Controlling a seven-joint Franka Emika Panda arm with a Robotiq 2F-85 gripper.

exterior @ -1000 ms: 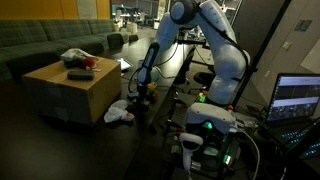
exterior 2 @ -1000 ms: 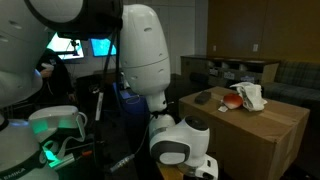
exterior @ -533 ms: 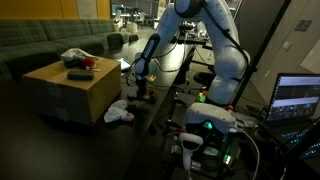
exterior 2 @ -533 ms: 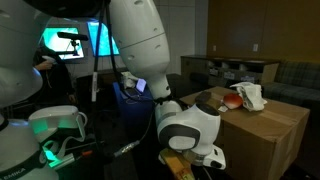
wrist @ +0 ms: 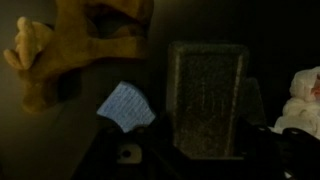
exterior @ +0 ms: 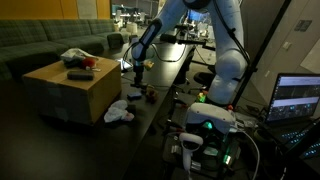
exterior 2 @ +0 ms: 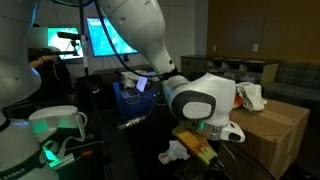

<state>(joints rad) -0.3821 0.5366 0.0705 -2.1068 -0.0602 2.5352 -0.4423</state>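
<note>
The yellow-brown soft toy [exterior 2: 193, 140] is low down, to one side of my pincer [exterior: 132, 78], off the corner of the box [exterior: 60, 97]. In the wrist view the soft toy fills the top left, with a rounded lump of it out at the left edge. It sits well below me, so it is not touching. My fingers are spread part way and not pinching it.

Just beside the soft toy, a little lower in an exterior view, lies a crumpled white cloth [exterior 2: 175, 153]. It rests on the table at the foot of the box.

In the wrist view a dark panel [wrist: 205, 95] stands out in the middle. A pale slip of paper [wrist: 125, 105] lies tilted just to its left.

On top of the box, well apart from me, sits a white bundle [exterior: 75, 56] with a few small dark and red things near it. A laptop [exterior: 297, 98] with a lit screen stands far off on the other side of my base.
</note>
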